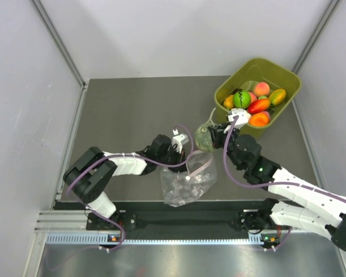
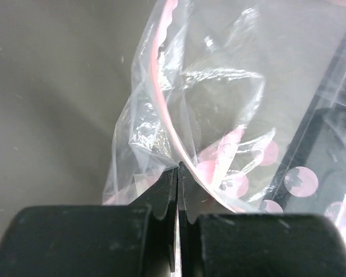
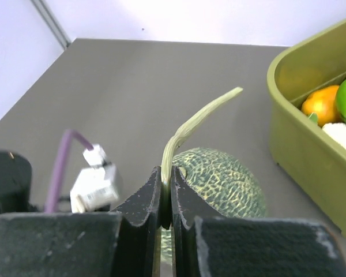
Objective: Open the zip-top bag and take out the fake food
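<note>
My left arm stretches low across the table (image 1: 132,109), my left gripper (image 2: 177,171) clamped on the zip-top bag (image 1: 187,182) near the front edge. My right gripper (image 3: 167,174) pinches the fake melon (image 3: 222,179) by its stem (image 3: 196,118), beside the tub (image 1: 259,64).

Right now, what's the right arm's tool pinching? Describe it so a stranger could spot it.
Find the olive-green tub of bright toy fruit at the table's far right. Just off its near-left corner is a dull green melon with a netted rind, its pale stem pinched in the right tool. Unlike the glossy fruit, it is netted, dull and outside the tub.
</note>
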